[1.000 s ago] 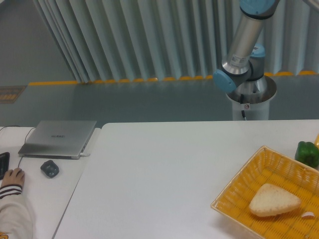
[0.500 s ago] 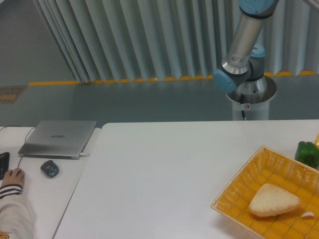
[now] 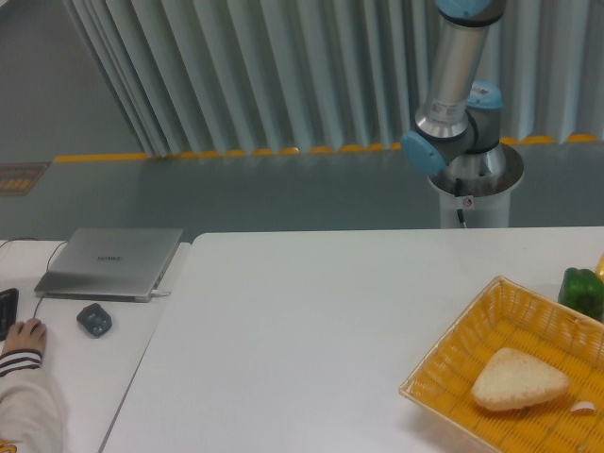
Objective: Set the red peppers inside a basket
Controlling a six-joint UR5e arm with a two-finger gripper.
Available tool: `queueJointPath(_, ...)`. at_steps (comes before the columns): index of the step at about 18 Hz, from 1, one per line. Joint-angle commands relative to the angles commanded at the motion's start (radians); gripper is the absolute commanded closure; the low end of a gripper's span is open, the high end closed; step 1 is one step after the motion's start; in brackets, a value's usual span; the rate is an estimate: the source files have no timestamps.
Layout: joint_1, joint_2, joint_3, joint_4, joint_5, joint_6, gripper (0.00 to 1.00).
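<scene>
The yellow-orange woven basket (image 3: 453,363) sits at the table's right front, cut off by the frame edge. A beige wedge (image 3: 517,379) lies inside it, with a small pale piece (image 3: 583,408) beside the wedge. The red peppers are out of view. Only the arm's lower links (image 3: 453,80) show, rising from the base behind the table; the gripper is out of frame.
A green pepper (image 3: 582,289) rests on the table just behind the basket at the right edge. On the left desk are a closed laptop (image 3: 111,260), a dark mouse (image 3: 93,319) and a person's hand (image 3: 23,336). The robot pedestal (image 3: 475,193) stands behind the table.
The arm's upper link has swung to a more upright stance, its top shifting left. Nothing on the table has moved.
</scene>
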Motion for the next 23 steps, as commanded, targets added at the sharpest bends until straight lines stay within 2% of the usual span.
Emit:
queueJointPath(2,-0.048,-0.006,0.008,0.029,-0.018,-0.097,0.79)
queueJointPath(6,-0.173,-0.049,0.008,0.161,-0.026,-0.285,0.79)
queueJointPath(10,-0.272,-0.106,0.005,0.259,-0.019,-0.375,0.79)
queueJointPath(15,-0.387,-0.135,-0.015,0.295,0.078,-0.441,0.79)
queueJointPath(18,-0.396,-0.152,-0.006,0.34,0.081,-0.49,0.79)
queueJointPath(23,-0.404,-0.163,0.042,0.345,0.074,-0.565,0.79)
